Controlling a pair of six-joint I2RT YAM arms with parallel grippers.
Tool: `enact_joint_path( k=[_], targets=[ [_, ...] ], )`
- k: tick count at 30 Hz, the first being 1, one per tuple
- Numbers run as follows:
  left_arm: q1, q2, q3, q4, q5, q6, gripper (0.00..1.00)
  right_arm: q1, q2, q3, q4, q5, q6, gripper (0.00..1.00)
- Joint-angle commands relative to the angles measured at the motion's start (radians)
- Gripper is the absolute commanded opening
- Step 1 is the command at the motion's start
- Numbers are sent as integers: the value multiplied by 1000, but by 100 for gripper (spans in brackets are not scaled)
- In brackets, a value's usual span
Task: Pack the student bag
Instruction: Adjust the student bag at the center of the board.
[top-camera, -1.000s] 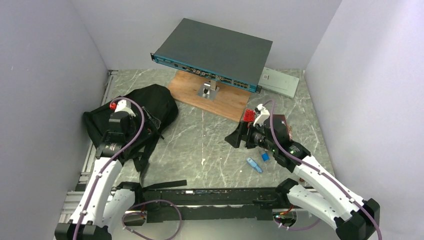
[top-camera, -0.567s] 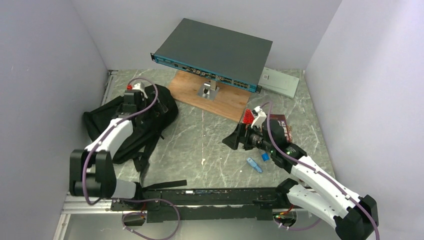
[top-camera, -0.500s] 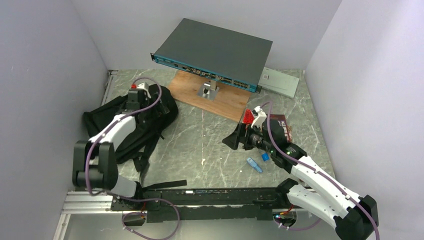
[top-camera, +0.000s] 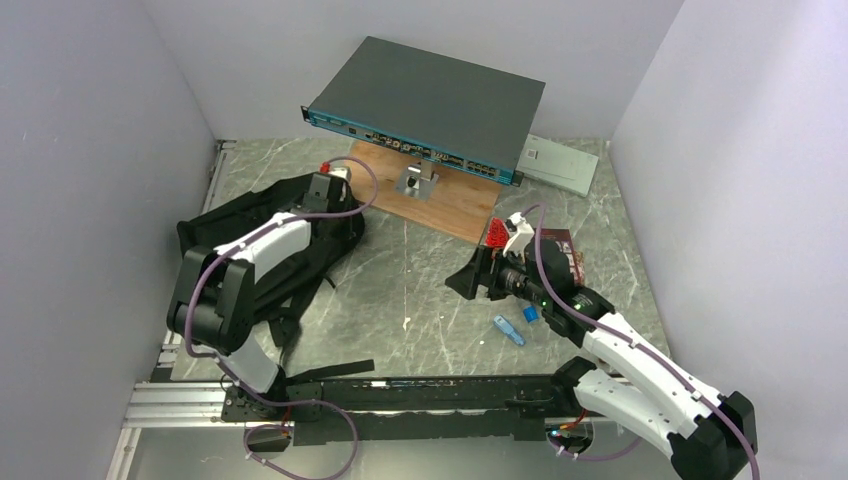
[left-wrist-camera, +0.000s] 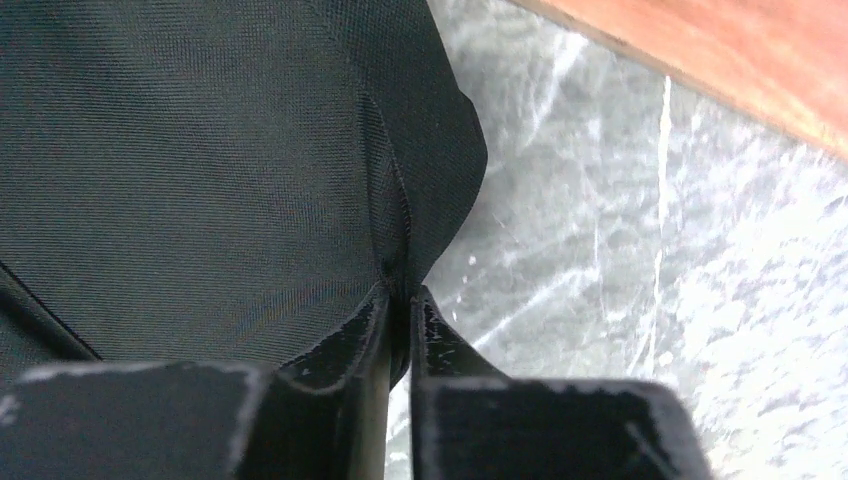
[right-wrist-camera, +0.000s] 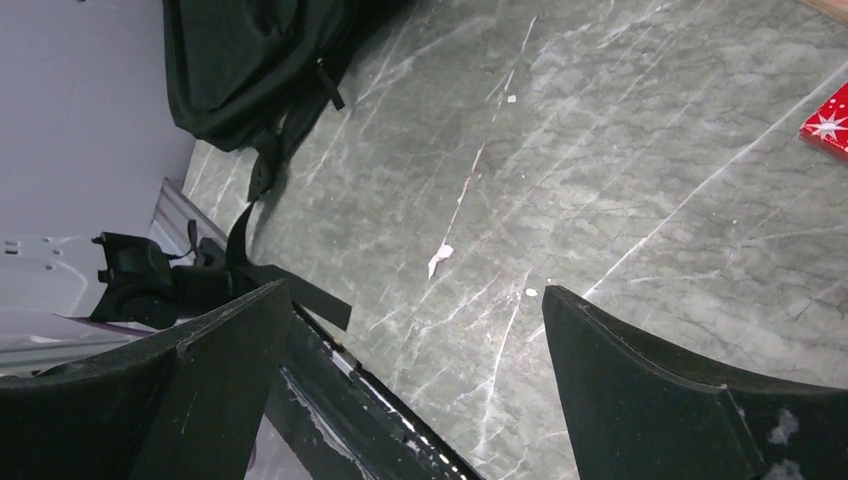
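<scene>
- My left end effector (left-wrist-camera: 398, 300) is pressed almost together and pinches a fold at the edge of the student bag (top-camera: 270, 240), which lies on the worktop (top-camera: 410, 285) at about 9 o'clock.
- My right end effector (right-wrist-camera: 415, 295) is spread wide and holds nothing, near 4 o'clock.
- I judge the packing is only beginning: the blue pieces (top-camera: 508, 330) and a red item (top-camera: 497, 232) lie outside the bag. I cannot tell if it is open.
- The worktop is grey-green marble between pale walls. A rack device (top-camera: 430, 105) stands on a wooden board (top-camera: 450, 205) at 12 o'clock.
</scene>
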Motion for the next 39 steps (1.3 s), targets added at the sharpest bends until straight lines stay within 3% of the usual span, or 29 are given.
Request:
enact_joint_path(
  k=[1,3,8,13,22,28,30,34,39],
  targets=[
    [-97,-129,-56,-28,26,15,6,0,18,-8,29,11,2,100],
    [-132,-176,-97,-24,55,7,0,0,29,-19,49,5,13,100],
    [-243,-289,-196,-30,120,-39,0,0,61,-16,58,-22,24,100],
    [-392,-381,-306,70,202,-125,0,2,71,-62,103,-7,40,99],
    [-622,-334,-308,160,210,-257,0,24,140,-85,155,-12,51,98],
    [-637,-319,-284,143,216,-255,0,52,145,-93,156,15,53,98],
    [-638,-332,-283,130,203,-264,11,62,140,-98,145,29,52,98],
    [-636,-388,-299,122,172,-265,56,94,131,-124,158,75,42,98],
    [-632,-483,-232,-13,32,-214,81,197,146,-94,127,211,-3,98]
  ],
)
